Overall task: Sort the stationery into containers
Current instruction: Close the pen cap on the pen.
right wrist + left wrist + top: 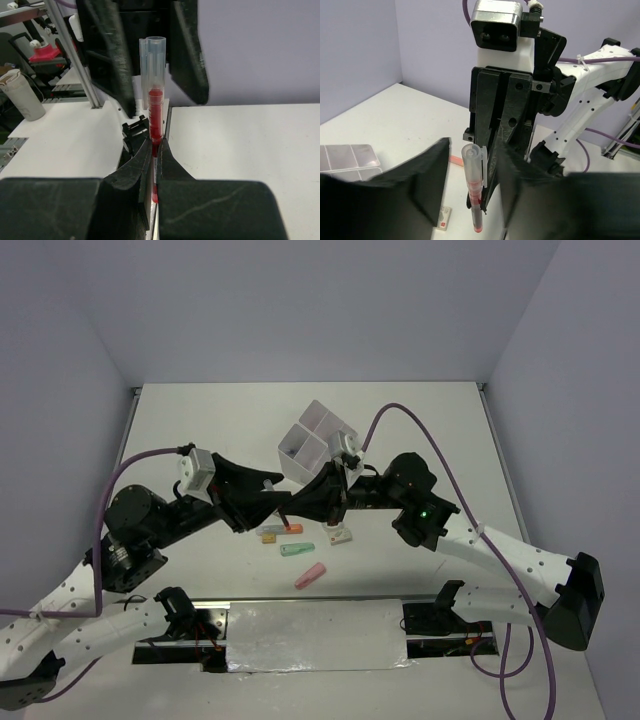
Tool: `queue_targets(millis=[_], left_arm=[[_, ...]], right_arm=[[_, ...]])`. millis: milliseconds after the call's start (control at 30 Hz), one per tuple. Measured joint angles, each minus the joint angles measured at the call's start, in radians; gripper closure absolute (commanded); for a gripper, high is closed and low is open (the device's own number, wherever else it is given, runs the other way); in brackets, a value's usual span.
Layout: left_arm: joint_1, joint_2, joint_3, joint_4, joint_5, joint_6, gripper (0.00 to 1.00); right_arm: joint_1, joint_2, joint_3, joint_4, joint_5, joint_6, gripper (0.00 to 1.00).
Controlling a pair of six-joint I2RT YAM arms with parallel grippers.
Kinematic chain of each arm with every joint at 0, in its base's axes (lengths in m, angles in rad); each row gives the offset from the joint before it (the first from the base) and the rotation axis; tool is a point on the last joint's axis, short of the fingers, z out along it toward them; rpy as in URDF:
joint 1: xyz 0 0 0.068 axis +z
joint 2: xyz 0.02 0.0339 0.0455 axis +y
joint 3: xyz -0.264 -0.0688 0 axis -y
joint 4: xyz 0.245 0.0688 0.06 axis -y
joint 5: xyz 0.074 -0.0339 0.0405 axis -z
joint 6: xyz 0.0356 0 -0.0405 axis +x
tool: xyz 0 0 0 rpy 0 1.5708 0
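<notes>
My right gripper (155, 150) is shut on a thin red pen (155, 107) with a clear cap and holds it in the air above the table. My left gripper (475, 148) is open, with its fingers (422, 187) on either side of the pen's capped end (473, 172) and a gap on both sides. In the top view the two grippers, left (277, 502) and right (303, 505), meet tip to tip over the table's middle. The translucent white divided box (316, 440) stands just behind them and also shows in the left wrist view (350, 157).
Under the grippers lie an orange marker (268, 533), a short yellow item (292, 529), a green marker (297, 549), a pink marker (311, 576) and a small white eraser (342, 535). A silver sheet (315, 635) lies at the near edge between the arm bases.
</notes>
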Motion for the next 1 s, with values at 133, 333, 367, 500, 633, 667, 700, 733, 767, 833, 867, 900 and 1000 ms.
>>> queue_targets(millis=[133, 333, 367, 500, 633, 667, 700, 733, 767, 833, 867, 900, 1000], left_arm=[[0.000, 0.000, 0.000, 0.000, 0.000, -0.003, 0.82], [-0.001, 0.000, 0.003, -0.002, 0.008, 0.002, 1.00], [-0.001, 0.000, 0.003, -0.002, 0.010, 0.002, 1.00], [0.000, 0.006, 0.003, -0.003, 0.019, -0.001, 1.00], [0.000, 0.016, 0.003, 0.012, 0.035, -0.006, 1.00], [0.000, 0.016, 0.003, 0.018, 0.039, -0.008, 1.00], [0.000, 0.017, 0.003, 0.027, 0.043, -0.009, 1.00], [0.000, 0.017, 0.003, 0.038, 0.048, -0.012, 1.00], [0.000, 0.017, 0.002, 0.042, 0.051, -0.014, 1.00], [0.000, 0.017, -0.004, 0.063, 0.057, -0.029, 1.00], [0.000, 0.018, -0.007, 0.072, 0.059, -0.033, 1.00], [0.000, 0.019, -0.010, 0.078, 0.060, -0.035, 1.00], [0.000, 0.022, -0.014, 0.095, 0.060, -0.040, 1.00]], right_arm=[[0.000, 0.000, 0.000, -0.002, 0.002, -0.001, 1.00], [0.002, 0.000, 0.000, -0.003, 0.004, 0.000, 1.00], [0.002, 0.000, 0.000, -0.002, 0.004, 0.000, 1.00], [0.003, 0.000, 0.000, 0.001, 0.008, 0.006, 1.00], [0.003, -0.006, 0.000, 0.003, 0.013, 0.019, 1.00], [0.003, -0.010, 0.000, 0.003, 0.016, 0.019, 1.00], [0.003, -0.013, 0.000, 0.004, 0.019, 0.022, 1.00], [0.003, -0.019, 0.000, 0.005, 0.024, 0.023, 1.00], [0.003, -0.024, -0.001, 0.005, 0.030, 0.023, 1.00], [0.005, -0.035, -0.008, 0.012, 0.043, 0.027, 1.00], [0.006, -0.041, -0.011, 0.012, 0.049, 0.027, 1.00], [0.007, -0.045, -0.012, 0.010, 0.054, 0.029, 1.00], [0.007, -0.047, -0.012, 0.011, 0.058, 0.031, 1.00]])
